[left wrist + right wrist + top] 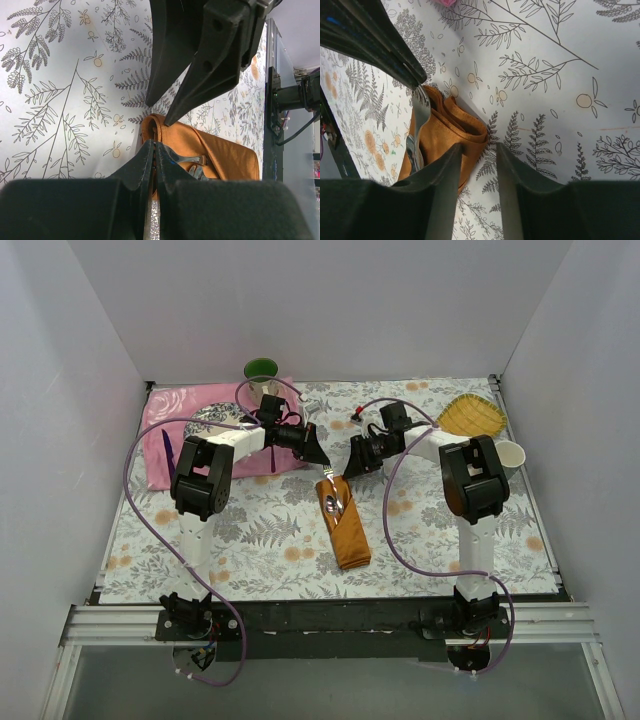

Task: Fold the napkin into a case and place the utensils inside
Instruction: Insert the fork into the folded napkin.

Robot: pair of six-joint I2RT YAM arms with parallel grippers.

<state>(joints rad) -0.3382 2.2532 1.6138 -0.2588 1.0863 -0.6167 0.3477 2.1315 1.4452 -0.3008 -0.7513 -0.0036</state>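
Far left of the worktop (250, 540), a pink cloth (160, 430) lies at the back with a patterned bowl (213, 420) on it. A green cup (261, 368) stands just behind the cloth's far edge. The left arm reaches in over the cloth toward the centre. The left gripper (320, 460) is tilted down at the far end of the case (348, 530). In the left wrist view its fingers (140, 165) are pressed together, a sliver of silver between them, pinching the fork (420, 107) by its tine end. The case is a narrow folded orange strip, flat on the worktop near the middle, running from the grippers toward the near edge and angled slightly right. The fork sits in the case's open far end with its tines sticking out. The spoon (336, 505) lies beside it in the pocket, its bowl uncovered. The right gripper (350, 468) comes in from the right and is low, close to the left gripper at the same end of the case. Its fingers (507, 170) are spread, holding nothing, with a case corner and bare worktop showing in the gap. Whether they touch the cloth, can't tell. Further right at the back is a yellow woven plate (470, 417). A white cup (510, 453) stands near the right edge.
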